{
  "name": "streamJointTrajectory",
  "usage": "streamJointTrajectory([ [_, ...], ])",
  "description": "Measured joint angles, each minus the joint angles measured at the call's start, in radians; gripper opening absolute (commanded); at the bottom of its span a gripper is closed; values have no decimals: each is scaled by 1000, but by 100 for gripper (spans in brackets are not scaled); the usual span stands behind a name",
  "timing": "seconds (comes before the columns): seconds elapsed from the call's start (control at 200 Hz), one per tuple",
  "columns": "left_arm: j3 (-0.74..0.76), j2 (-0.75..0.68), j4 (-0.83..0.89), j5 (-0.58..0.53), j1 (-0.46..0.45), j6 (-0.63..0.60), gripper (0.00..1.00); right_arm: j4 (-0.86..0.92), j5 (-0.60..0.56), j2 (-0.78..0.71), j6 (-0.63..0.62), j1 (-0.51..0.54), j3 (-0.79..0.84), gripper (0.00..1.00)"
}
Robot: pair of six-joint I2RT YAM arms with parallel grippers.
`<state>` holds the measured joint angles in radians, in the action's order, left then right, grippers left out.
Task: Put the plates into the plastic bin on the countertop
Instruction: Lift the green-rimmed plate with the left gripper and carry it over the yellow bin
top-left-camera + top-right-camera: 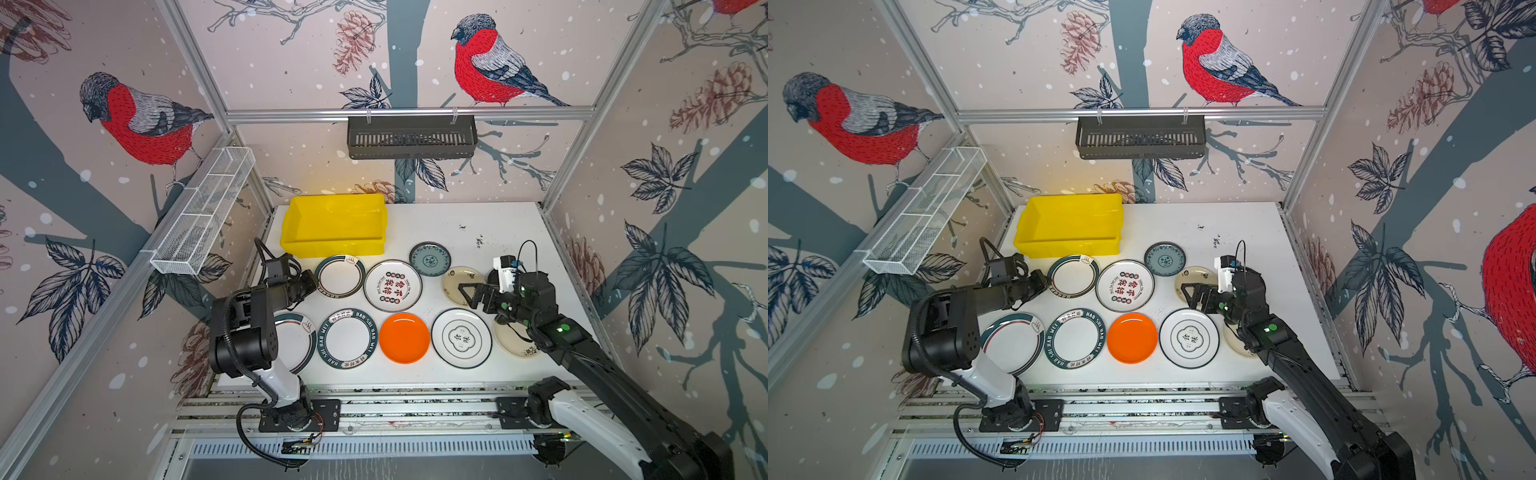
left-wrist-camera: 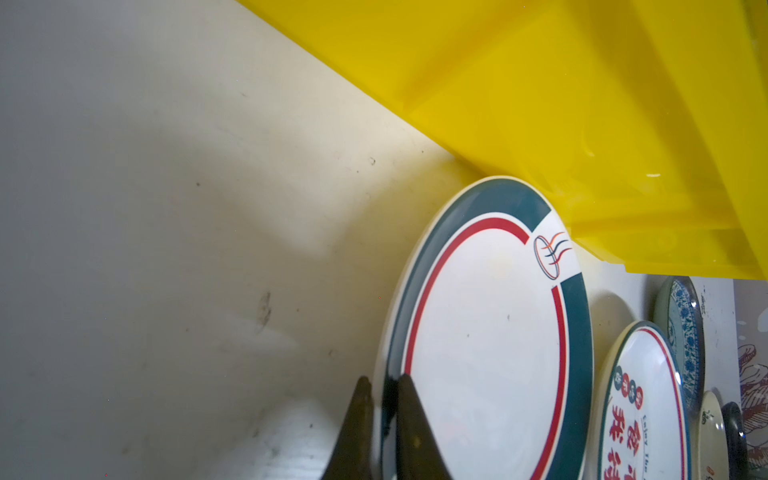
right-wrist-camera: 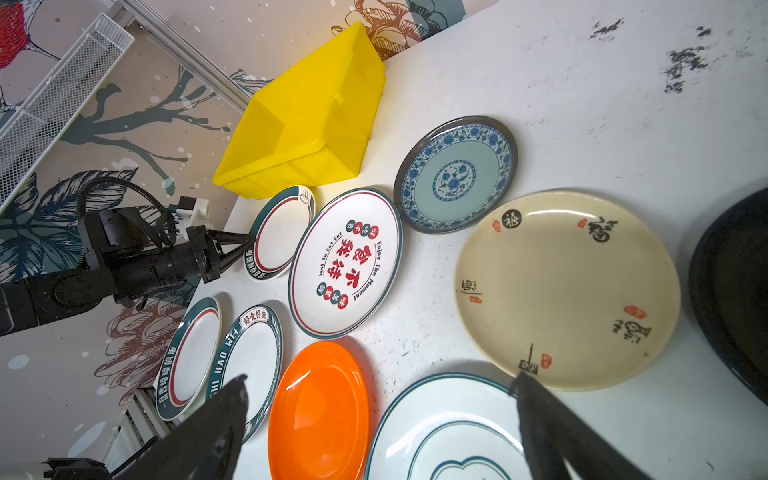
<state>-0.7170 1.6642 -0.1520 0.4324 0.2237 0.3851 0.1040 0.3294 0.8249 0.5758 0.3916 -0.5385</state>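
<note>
The yellow plastic bin [image 1: 332,246] [image 2: 582,104] stands at the back left of the white countertop [image 1: 498,232]. Just in front of it lies a white plate with a dark-green rim [image 1: 340,276] [image 2: 486,332]; my left gripper [image 1: 313,283] [image 2: 384,399] is shut on its left rim. Several more plates lie flat in two rows, among them a red-lettered one [image 1: 392,286], a teal one [image 1: 430,259], an orange one [image 1: 404,337] and a cream one [image 3: 569,286]. My right gripper [image 1: 467,296] [image 3: 379,379] hovers open over the cream plate's edge, holding nothing.
A black slotted basket [image 1: 411,137] hangs on the back rail. A white wire-mesh basket [image 1: 203,212] hangs on the left wall. A black plate [image 3: 731,291] lies beside the cream one. Both arms hide parts of the outermost front plates. Aluminium rails [image 1: 374,399] run along the front edge.
</note>
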Motion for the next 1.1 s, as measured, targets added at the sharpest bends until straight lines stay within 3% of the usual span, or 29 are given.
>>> streamJointTrajectory([
  [0.13,0,-10,6,-13,-12,0,0,0,0,0,0,0,0,100],
  [0.496,2,-53,29,-22,-24,1,0,0,0,0,0,0,5,100],
  [1.102,23,-370,158,-93,-64,17,0,-1,0,-7,0,1,14,100],
])
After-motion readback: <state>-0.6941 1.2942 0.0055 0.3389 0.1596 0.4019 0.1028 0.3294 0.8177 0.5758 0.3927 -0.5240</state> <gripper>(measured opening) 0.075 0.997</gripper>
